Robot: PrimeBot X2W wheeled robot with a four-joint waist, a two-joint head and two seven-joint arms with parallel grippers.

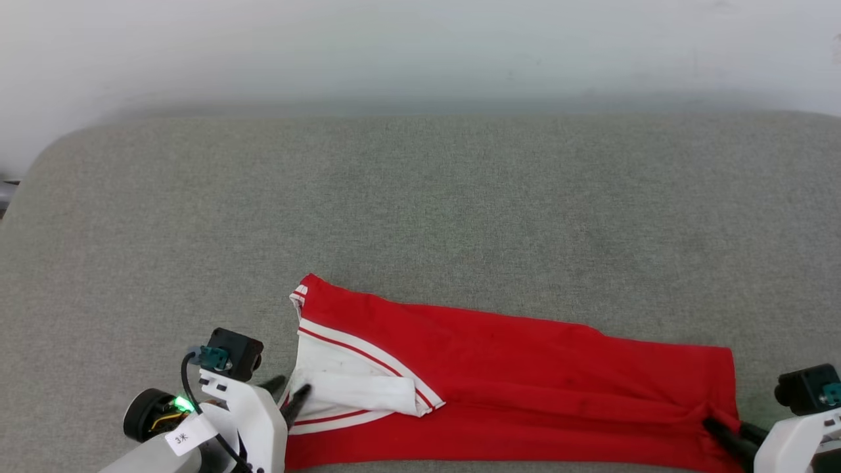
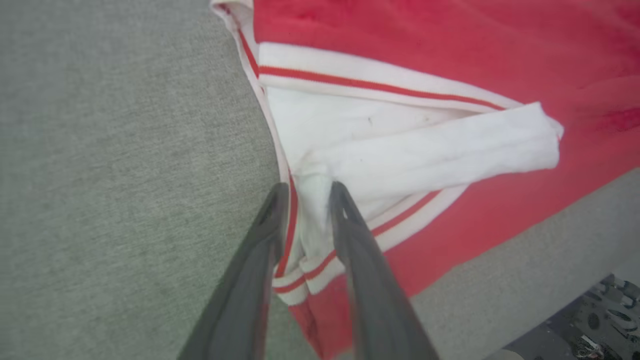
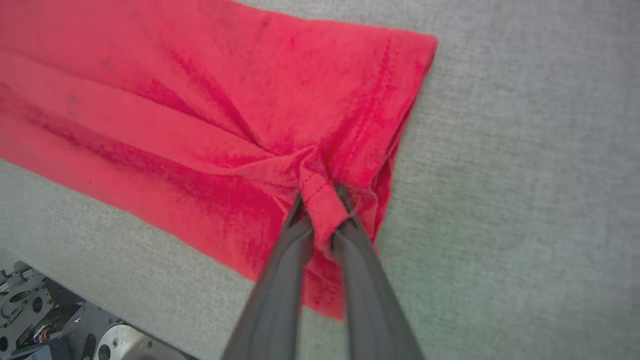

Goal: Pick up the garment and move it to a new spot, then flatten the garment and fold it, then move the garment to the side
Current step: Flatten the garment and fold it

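Red knit cloth with white sleeves, the shirt (image 1: 512, 368) lies as a long folded band along the near edge of the grey fabric surface (image 1: 420, 197), sleeve end toward our left, hem toward our right. We judge it light and limp: it will sag between two holds, drag on the rough weave and crease wherever it bunches, as it does at the hem corner. It looks neither fragile nor slippery. The best holds seem to be the thicker parts, the striped trim by the sleeve and the stitched hem, one at each end so the band stays taut.

Our right tool (image 3: 320, 197) is closed on a pinch of the hem. Our left tool (image 2: 307, 197) stands narrowly parted with the white sleeve (image 2: 425, 150) cloth and its trim between the fingers; we cannot tell whether it grips or only straddles them.

Beyond the shirt the surface runs wide toward the pale wall (image 1: 420, 52). The near edge is just beside the shirt's lower fold, with the robot's metal base (image 3: 50, 320) below it; we think a loose end could slide off there.
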